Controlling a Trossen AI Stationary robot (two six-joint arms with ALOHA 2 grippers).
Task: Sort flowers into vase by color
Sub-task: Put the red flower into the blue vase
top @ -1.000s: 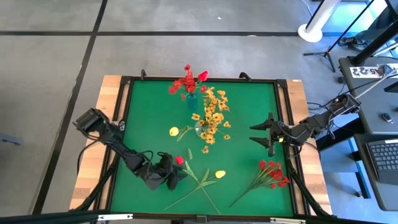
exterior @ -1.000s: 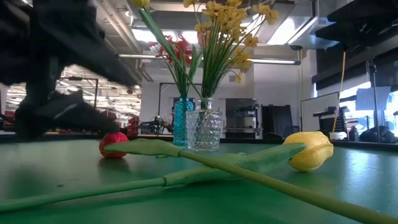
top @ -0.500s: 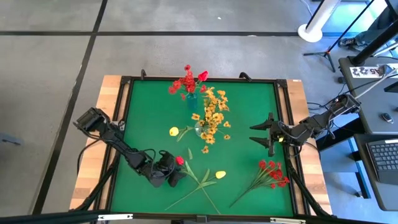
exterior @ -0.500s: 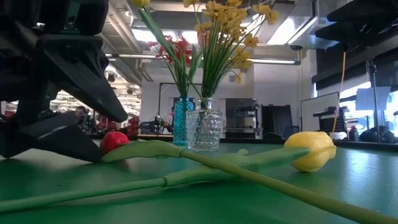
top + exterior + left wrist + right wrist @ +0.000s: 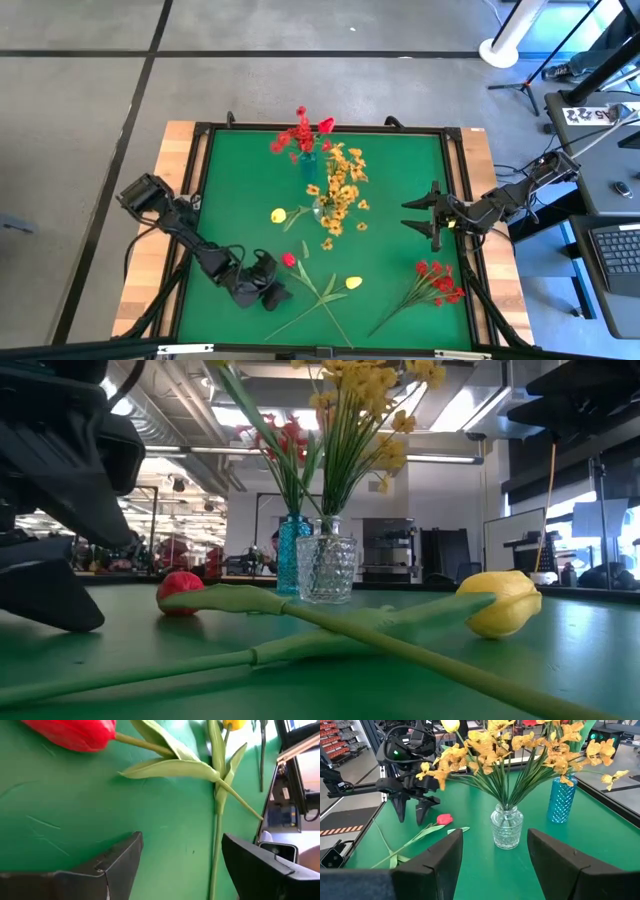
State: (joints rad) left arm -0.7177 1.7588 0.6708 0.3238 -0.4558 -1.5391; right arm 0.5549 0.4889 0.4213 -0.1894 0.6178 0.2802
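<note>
A red bud (image 5: 288, 260) and a yellow bud (image 5: 353, 283) lie on the green table on long stems that cross (image 5: 322, 295). My left gripper (image 5: 277, 290) stands open just left of the crossing and low over the table. In the left wrist view the red bud (image 5: 75, 732) lies ahead, and one stem (image 5: 215, 855) runs between the open fingers, untouched as far as I can see. A red sprig (image 5: 437, 280) lies near right. The blue vase (image 5: 308, 157) holds red flowers; the clear vase (image 5: 325, 208) holds yellow-orange ones. My right gripper (image 5: 413, 216) waits open at the right.
Another yellow bud (image 5: 279, 214) stands in the clear vase, leaning out to the left. A raised dark frame (image 5: 200, 180) rims the green mat. Bare green surface lies at the far left and the far right of the mat.
My left gripper has rolled about its own axis and drawn back from the red bud toward the table's near left, staying open. The flowers lie as they did.
</note>
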